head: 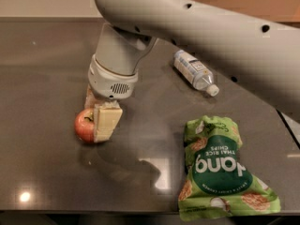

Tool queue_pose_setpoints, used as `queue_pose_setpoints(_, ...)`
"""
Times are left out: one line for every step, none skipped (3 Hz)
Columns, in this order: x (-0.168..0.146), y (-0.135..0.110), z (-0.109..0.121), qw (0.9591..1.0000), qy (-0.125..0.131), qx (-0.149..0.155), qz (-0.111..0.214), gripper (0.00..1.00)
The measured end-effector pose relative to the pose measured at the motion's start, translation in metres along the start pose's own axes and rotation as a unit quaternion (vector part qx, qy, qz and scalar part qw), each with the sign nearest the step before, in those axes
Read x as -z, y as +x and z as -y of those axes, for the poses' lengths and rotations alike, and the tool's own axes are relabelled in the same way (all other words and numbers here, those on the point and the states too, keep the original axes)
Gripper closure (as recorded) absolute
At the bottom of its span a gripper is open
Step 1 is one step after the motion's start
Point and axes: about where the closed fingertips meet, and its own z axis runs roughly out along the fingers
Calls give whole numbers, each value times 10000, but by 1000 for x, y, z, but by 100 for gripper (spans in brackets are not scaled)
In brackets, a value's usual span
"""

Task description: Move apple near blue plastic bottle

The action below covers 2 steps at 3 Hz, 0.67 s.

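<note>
Nearest the front edge, right side: green chips bag (220,172) lying flat on the dark grey table (47,177), label facing up and upside-down to the camera.

Left of centre, further back: apple (83,125) held just above the table, red with a dark stem on top. My gripper (96,118) holds it from above and lifts it. The near cream finger (108,122) lies against the apple's right side and hides part of it; the other finger shows just behind the apple, under my wrist. Fingers closed onto the apple, one on each side.

Beyond, right of centre: blue plastic bottle (192,69) lying on its side, white cap (213,90) pointing toward the front right. Bottle well apart from the apple, with bare table between them.

Above and behind: my arm (211,27) crosses the view from the upper right.
</note>
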Motion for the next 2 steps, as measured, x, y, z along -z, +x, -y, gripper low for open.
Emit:
queue_pose_setpoints(42,13,21,9996,228,-141,-80,100)
queue_pose_setpoints(84,30,44,9984,461,-299,-105,100)
